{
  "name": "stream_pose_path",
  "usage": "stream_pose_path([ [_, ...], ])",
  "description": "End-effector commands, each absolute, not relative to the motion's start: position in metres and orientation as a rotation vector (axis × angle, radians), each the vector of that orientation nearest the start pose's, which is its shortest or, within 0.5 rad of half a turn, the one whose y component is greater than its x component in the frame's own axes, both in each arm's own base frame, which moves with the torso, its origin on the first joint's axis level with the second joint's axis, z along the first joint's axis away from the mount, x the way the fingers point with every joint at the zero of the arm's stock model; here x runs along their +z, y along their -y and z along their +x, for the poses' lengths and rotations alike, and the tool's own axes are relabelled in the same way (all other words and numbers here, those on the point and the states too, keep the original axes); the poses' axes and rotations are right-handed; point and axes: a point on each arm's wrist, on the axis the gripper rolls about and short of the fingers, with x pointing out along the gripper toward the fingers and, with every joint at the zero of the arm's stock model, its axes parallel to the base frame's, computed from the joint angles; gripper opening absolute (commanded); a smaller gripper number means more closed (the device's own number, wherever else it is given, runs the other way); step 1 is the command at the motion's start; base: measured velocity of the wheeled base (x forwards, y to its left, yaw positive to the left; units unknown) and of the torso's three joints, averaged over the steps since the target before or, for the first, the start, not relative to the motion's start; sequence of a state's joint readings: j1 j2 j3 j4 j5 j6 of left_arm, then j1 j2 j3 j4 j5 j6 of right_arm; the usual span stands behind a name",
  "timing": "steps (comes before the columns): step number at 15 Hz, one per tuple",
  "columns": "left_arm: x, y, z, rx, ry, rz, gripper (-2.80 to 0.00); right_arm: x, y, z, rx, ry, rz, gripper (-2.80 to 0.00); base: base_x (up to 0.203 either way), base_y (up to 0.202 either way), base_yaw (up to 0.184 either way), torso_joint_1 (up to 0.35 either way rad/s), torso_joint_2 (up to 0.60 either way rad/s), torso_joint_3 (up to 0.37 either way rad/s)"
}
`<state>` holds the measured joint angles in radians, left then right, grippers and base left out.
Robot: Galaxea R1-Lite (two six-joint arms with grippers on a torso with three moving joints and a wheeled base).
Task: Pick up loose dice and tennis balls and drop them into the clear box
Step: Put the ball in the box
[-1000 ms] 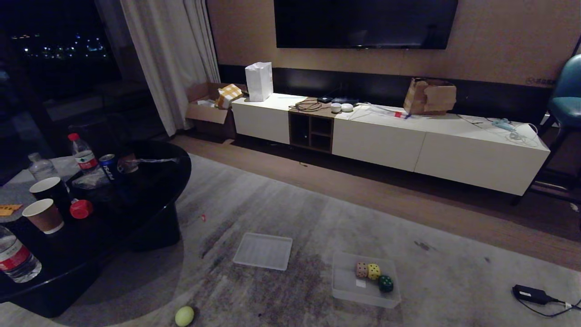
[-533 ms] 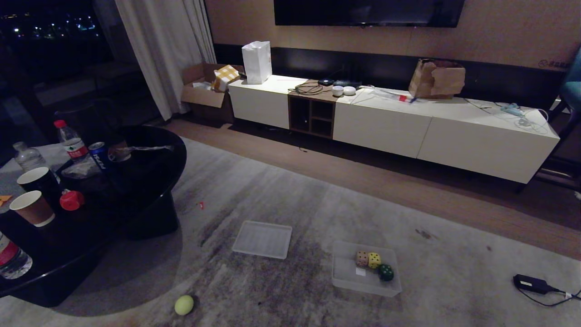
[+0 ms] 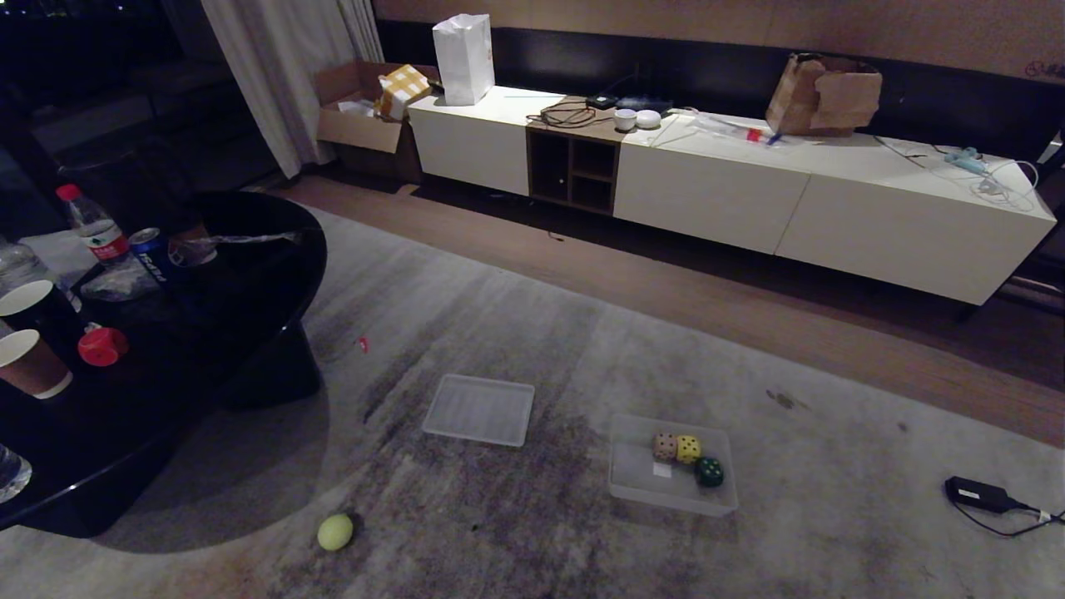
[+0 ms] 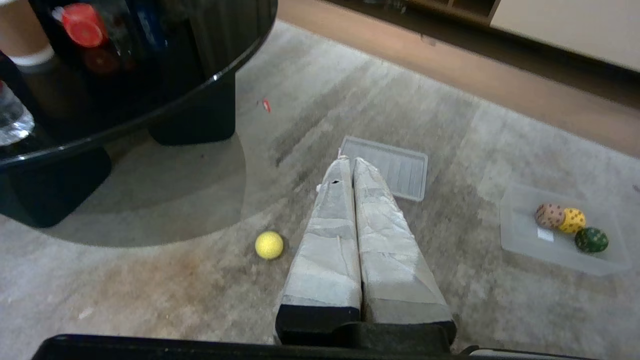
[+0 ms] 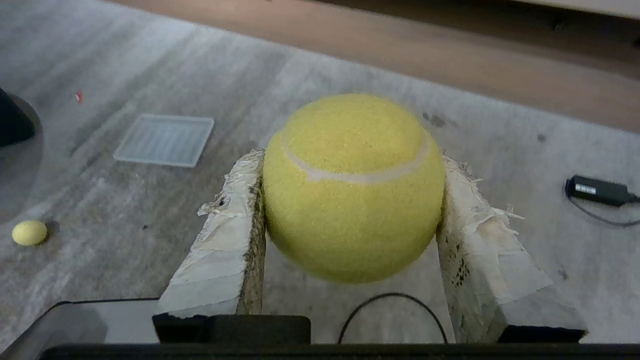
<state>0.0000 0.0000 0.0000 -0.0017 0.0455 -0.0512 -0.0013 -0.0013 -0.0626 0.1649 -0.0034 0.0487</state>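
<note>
My right gripper [image 5: 352, 162] is shut on a fuzzy yellow-green tennis ball [image 5: 352, 200], held above the grey rug. A second tennis ball [image 3: 335, 532] lies loose on the rug near the black table; it also shows in the left wrist view [image 4: 269, 245]. The clear box [image 3: 634, 491] sits open on the rug with three dice inside: tan [image 3: 664, 447], yellow [image 3: 688, 448] and dark green [image 3: 709, 472]. Its ribbed lid [image 3: 479, 409] lies flat to the box's left. My left gripper [image 4: 351, 160] is shut and empty, hanging above the rug. Neither arm shows in the head view.
A black round coffee table [image 3: 208, 274] with bottles, paper cups and a red cap [image 3: 102, 346] stands at the left. A long white TV cabinet [image 3: 749, 191] runs along the back wall, with a cardboard carton [image 3: 358, 125] beside it. A black power adapter [image 3: 978, 493] with cable lies at right.
The head view has tilted downward, so the whole room has slid up in the picture. The box, lid and loose ball have not moved on the rug.
</note>
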Motion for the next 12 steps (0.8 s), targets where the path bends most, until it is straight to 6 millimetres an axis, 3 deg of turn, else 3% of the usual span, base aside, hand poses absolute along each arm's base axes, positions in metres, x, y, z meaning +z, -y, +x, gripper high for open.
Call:
stream_pose_path([
  [1,0.0754,-0.0010,-0.0226,0.046,0.001,-0.050,-2.80,0.0758,0.0000,-0.0284,-0.006,-0.103,0.049,-2.80,0.000,0.000,0.000,0.002,0.00,-0.198],
  [12,0.0752,-0.0010,-0.0226,0.046,0.000,-0.051,-2.80,0.0758,0.0000,-0.0284,-0.007,-0.103,0.049,-2.80,0.000,0.000,0.000,0.002,0.00,-0.199],
])
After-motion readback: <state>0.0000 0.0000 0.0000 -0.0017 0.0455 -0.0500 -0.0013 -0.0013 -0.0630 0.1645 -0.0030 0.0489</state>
